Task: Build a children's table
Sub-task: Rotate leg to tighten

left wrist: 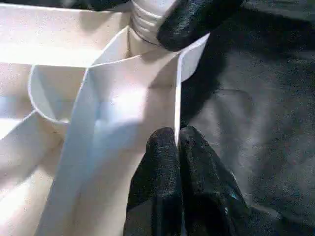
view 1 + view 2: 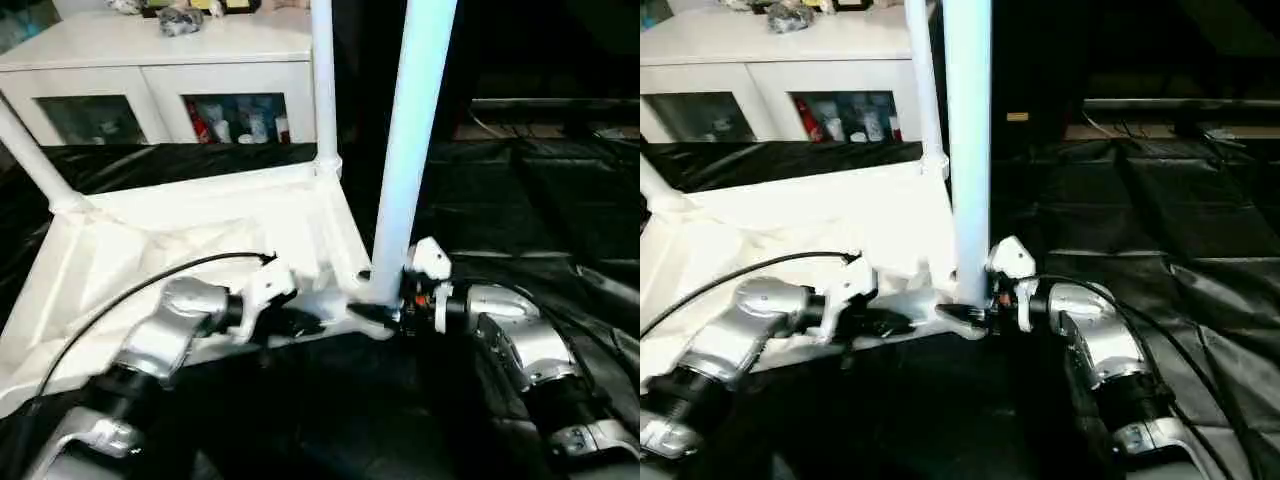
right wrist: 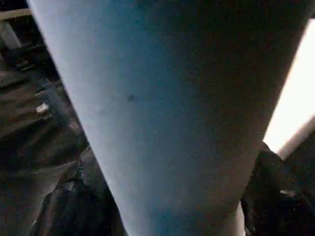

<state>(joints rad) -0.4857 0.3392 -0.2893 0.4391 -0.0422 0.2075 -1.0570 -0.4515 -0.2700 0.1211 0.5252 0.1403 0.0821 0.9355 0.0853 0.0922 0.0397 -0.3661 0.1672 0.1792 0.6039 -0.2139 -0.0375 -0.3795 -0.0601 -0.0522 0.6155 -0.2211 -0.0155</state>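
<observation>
The white plastic square table top (image 2: 190,250) lies upside down on the black sheet (image 2: 560,220), its ribbed underside up, and the long white cylindrical tube leg (image 2: 412,150) stands almost upright in the round socket at the top's near corner, the corner nearest to the right gripper (image 2: 392,300). That gripper reaches level toward the corner socket and its black fingers lie around the leg's foot, though how tightly they hold I cannot tell. The left gripper (image 1: 178,157), slanting down at the same near edge beside that corner, is pinched on the thin rim wall.
</observation>
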